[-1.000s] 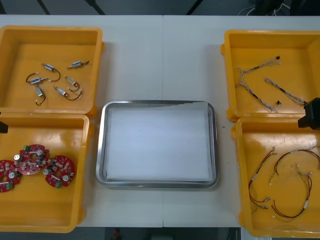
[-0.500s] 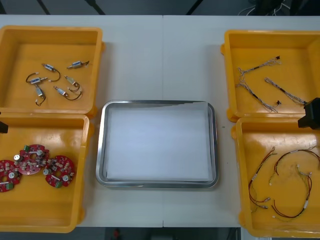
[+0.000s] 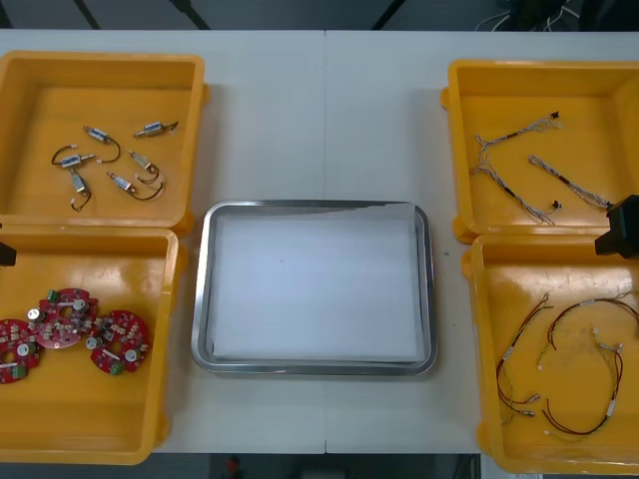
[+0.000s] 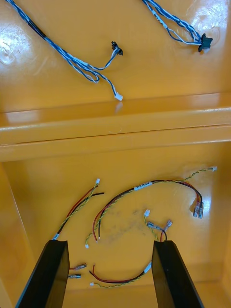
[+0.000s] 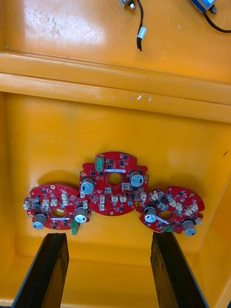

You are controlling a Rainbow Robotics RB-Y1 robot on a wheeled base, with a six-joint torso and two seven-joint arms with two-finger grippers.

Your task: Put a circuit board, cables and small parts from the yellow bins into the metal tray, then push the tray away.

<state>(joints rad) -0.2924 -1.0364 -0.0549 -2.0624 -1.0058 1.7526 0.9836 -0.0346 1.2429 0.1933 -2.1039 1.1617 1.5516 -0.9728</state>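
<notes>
The metal tray (image 3: pixel 203 289), white inside, lies between the yellow bins. Three round red circuit boards (image 3: pixel 65 317) (image 5: pixel 114 182) lie in the near left bin (image 3: pixel 90 424); my left gripper (image 5: pixel 109 274) hangs open above them, at the front view's left edge (image 3: pixel 5 253). Small metal parts (image 3: pixel 110 160) lie in the far left bin. Red and yellow cables (image 3: pixel 564 374) (image 4: pixel 144 192) lie in the near right bin, and my right gripper (image 4: pixel 110 274) hovers open over them, at the right edge (image 3: pixel 621 228). Twisted blue and white cables (image 3: pixel 519 165) (image 4: pixel 82 67) lie in the far right bin.
Bare table (image 3: pixel 324 110) stretches beyond the tray between the far bins. The rims between near and far bins (image 4: pixel 115 130) (image 5: pixel 115 89) lie just beyond each gripper's fingers.
</notes>
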